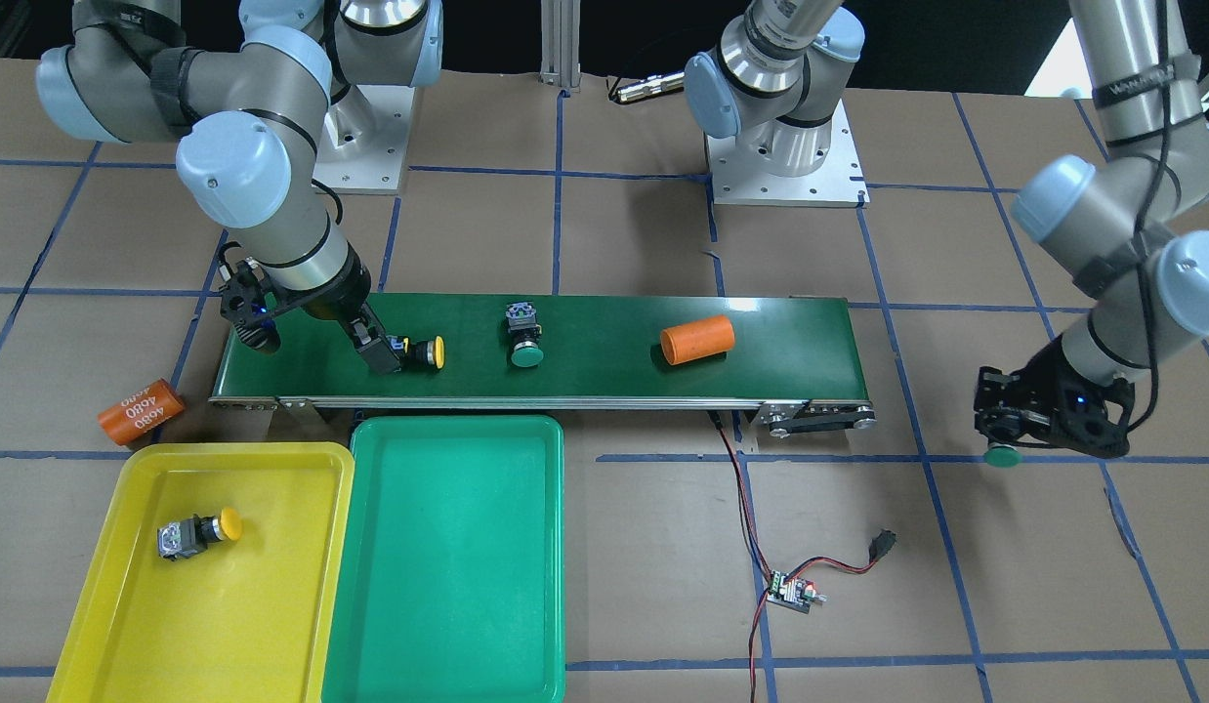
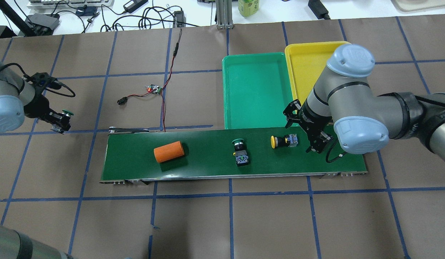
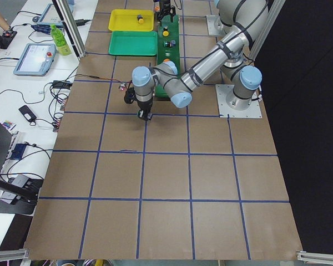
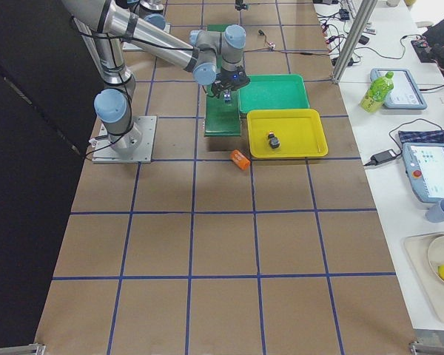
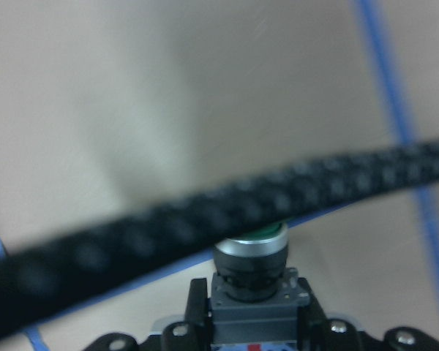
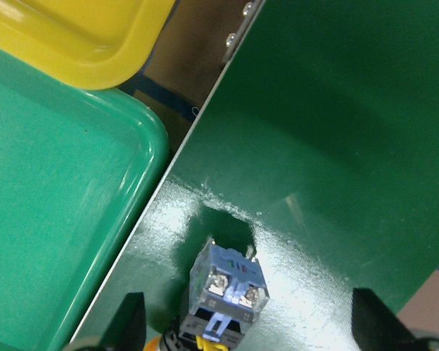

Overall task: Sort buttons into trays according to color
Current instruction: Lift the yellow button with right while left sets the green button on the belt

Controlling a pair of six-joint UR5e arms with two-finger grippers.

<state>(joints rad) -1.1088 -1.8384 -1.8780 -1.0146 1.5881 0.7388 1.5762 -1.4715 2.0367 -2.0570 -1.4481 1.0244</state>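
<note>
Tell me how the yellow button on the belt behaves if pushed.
The yellow button lies on its side; its round cap may let it swivel, but the blocky body should stop rolling. It looks like rigid plastic, so probably stiff and light.

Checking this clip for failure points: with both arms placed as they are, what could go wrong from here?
1. The left gripper holds a green button at the far end of the table from the green tray. Carrying it over leads toward the right arm, so the arms might collide.
2. The right gripper is open close to the yellow button, which lies on its side on the belt. An off-centre close might knock it away.
</note>
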